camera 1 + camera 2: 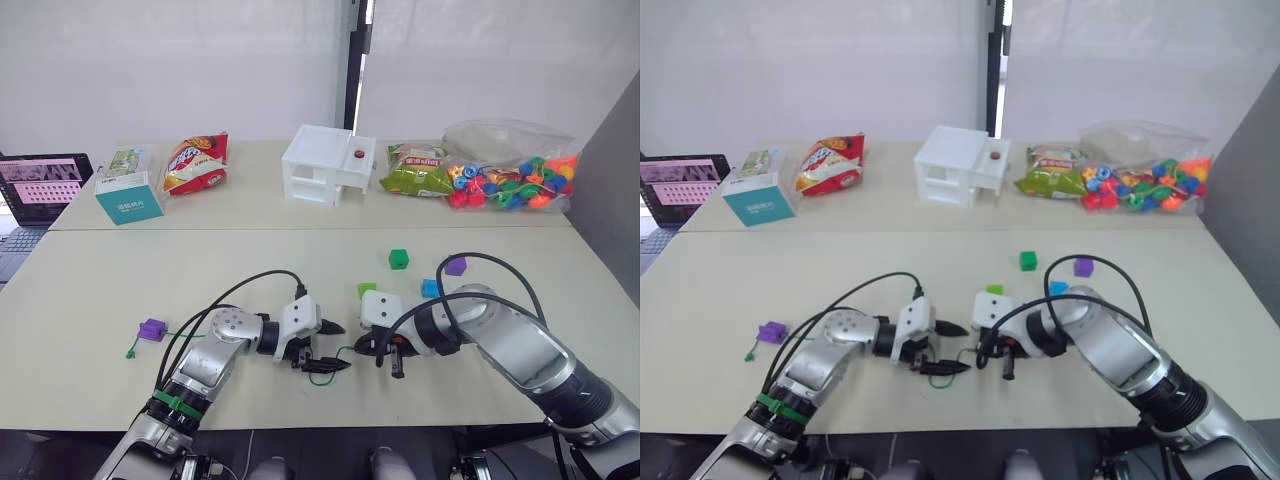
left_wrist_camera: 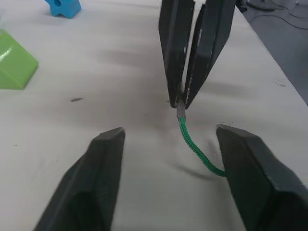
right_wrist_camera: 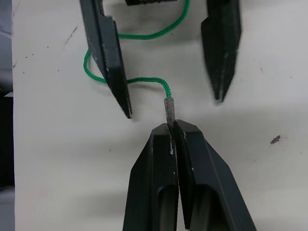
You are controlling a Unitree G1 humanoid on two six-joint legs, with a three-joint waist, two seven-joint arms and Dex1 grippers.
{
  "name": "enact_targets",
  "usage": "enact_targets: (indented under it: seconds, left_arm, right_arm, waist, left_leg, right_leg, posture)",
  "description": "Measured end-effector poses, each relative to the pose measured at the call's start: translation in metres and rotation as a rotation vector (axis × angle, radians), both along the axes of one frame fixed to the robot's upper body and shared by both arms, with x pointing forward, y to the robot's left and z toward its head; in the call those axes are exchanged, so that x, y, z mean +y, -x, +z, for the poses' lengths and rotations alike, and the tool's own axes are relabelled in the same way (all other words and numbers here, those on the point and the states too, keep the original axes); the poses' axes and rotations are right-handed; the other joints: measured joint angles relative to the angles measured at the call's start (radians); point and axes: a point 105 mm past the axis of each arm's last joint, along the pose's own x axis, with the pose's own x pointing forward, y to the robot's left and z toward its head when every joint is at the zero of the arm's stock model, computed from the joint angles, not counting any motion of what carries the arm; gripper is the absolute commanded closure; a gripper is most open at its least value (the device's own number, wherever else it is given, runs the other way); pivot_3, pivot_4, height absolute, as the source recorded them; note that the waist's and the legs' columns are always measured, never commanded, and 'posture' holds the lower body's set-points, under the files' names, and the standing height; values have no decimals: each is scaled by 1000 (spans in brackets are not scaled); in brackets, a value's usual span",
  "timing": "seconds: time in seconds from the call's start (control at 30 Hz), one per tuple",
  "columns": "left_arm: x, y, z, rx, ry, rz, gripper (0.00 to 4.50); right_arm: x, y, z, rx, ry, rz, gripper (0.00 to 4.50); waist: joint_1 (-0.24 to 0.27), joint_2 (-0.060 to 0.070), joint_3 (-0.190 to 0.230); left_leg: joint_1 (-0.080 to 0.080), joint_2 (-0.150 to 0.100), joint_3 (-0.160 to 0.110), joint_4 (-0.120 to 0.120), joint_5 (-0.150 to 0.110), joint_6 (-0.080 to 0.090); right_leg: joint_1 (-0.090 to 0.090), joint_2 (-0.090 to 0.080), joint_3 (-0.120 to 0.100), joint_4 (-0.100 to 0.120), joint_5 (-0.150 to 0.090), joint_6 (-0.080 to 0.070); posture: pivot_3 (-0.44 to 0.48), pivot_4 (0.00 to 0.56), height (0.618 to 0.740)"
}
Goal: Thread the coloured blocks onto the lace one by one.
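Note:
My right gripper (image 3: 172, 126) is shut on the stiff grey tip (image 3: 169, 108) of the green lace (image 3: 144, 81), low over the table. Facing it, my left gripper (image 2: 168, 134) stands open, its fingers (image 2: 107, 159) either side of the lace just behind the tip. The lace (image 1: 322, 378) loops under the left gripper (image 1: 333, 347) and trails off to the left. There a purple block (image 1: 152, 328) sits on it near its far end (image 1: 130, 352). Loose on the table beyond my right gripper (image 1: 385, 352) lie a light green block (image 1: 366, 290), a blue block (image 1: 430, 288), a purple block (image 1: 456, 265) and a dark green block (image 1: 399, 259).
Along the far table stand a bag of mixed beads (image 1: 510, 180), a white box (image 1: 325, 165), two snack bags (image 1: 195, 160) (image 1: 415, 170) and a teal box (image 1: 128, 195). A laptop (image 1: 40, 190) sits at the far left.

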Motion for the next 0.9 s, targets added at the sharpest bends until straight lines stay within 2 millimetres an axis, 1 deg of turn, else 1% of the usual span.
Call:
enact_targets:
  seconds: [0.17,0.37,0.77,0.9]
  left_arm:
    - [-2,3,-2,-9,6,-11,2166]
    - [-1,3,-2,-13,8,-11,2166]
    - [-8,6,-4,-9,13,-24,2166]
    - [-10,6,-4,-14,10,-22,3288]
  right_arm:
    - [-4,0,-3,-2,30,-9,4500]
    - [-6,4,-12,19,66,1,4500]
    - [-9,4,-14,16,83,-4,4500]
    - [-9,4,-15,14,85,-4,4500]
  waist:
    - [0,0,0]
    - [0,0,0]
    - [3,0,0]
    - [3,0,0]
  left_leg:
    - [0,0,0,1,0,1]
    - [0,0,0,2,-1,1]
    - [0,0,0,3,-1,2]
    - [0,0,0,4,-1,2]
  right_leg:
    - [0,0,0,0,0,0]
    - [0,0,0,0,0,0]
    - [1,0,0,0,0,0]
    - [2,0,0,0,0,0]
  posture:
    - [0,150,740]
    - [0,150,740]
    - [0,150,740]
    - [0,150,740]
